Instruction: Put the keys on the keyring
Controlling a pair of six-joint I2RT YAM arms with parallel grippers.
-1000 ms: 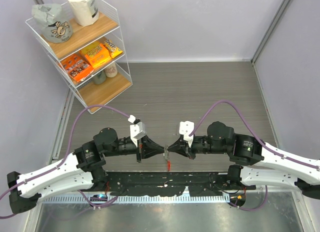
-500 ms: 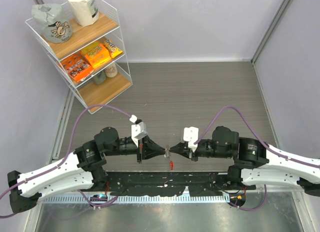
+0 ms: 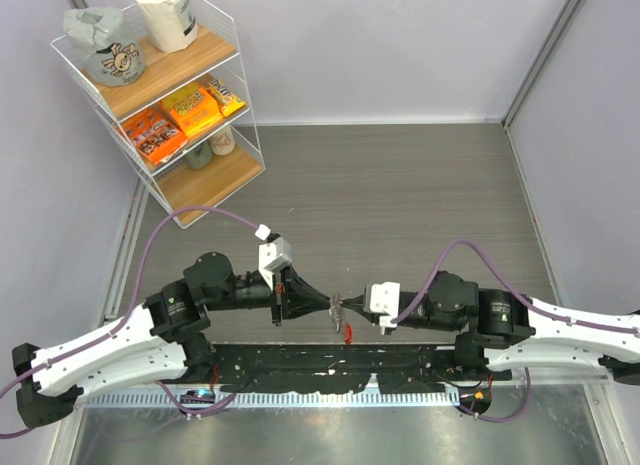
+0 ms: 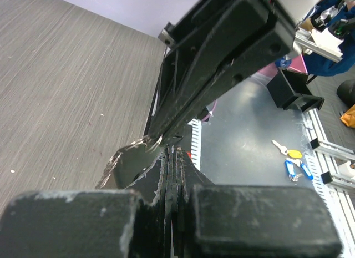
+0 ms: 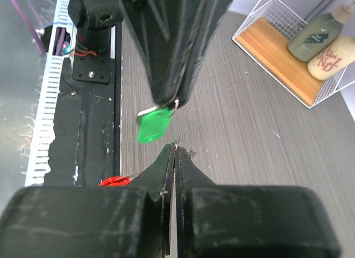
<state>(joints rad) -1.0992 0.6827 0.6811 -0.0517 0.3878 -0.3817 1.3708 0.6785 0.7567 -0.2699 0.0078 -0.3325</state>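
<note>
Left claw [image 3: 331,305] pinches a glossy green key [image 5: 153,125], visible only from the right wrist; right claw [image 5: 174,151] clamps the silvery keyring [image 3: 345,332], red arc at six o'clock.

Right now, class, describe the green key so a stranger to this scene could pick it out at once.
At the near edge of the table, the two tools meet tip to tip. The green key is pinched at the tip of the left tool, facing the right tool. Its bright green head sets it apart from the red piece nearby.
</note>
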